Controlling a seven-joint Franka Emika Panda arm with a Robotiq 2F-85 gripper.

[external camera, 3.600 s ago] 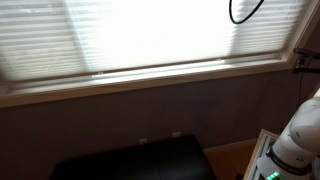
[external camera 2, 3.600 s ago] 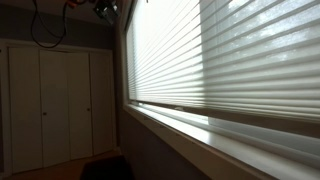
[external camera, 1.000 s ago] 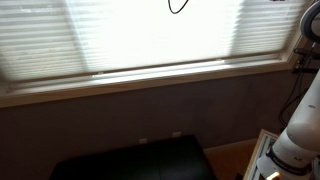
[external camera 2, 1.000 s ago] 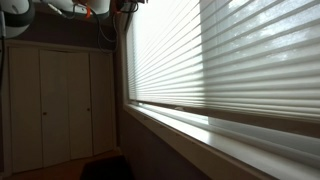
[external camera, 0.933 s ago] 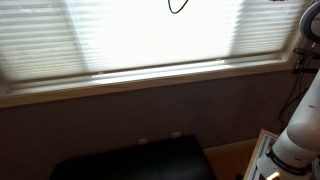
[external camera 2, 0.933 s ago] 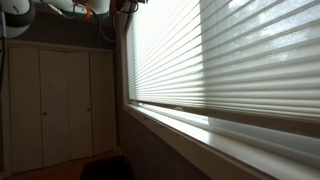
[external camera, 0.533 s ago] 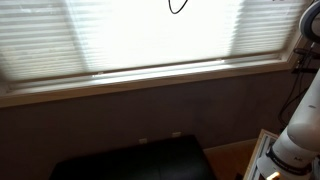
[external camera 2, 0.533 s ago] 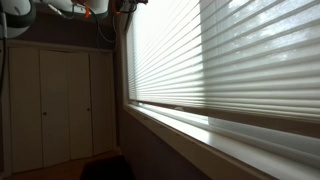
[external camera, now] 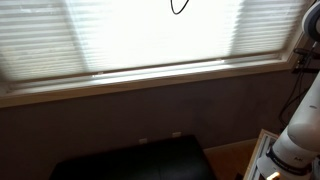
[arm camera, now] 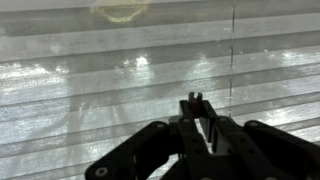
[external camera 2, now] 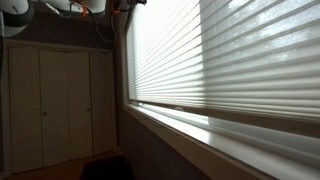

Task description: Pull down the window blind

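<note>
The bright white window blind is in view. Bright white horizontal slats cover the window in both exterior views and fill the wrist view. My gripper sits close in front of these slats with its fingertips slightly apart, most likely closed on something. A thin vertical cord hangs just to the right of the fingertips, apart from them. In the exterior views the gripper itself is above the frame or cut off by its top edge; the arm shows at the right edge in one and at the top left in the other.
The window sill runs along under the slats, with a grey wall below. A black flat surface lies low in front. The robot base stands at the right. A cable loop hangs at the top. Closet doors stand behind.
</note>
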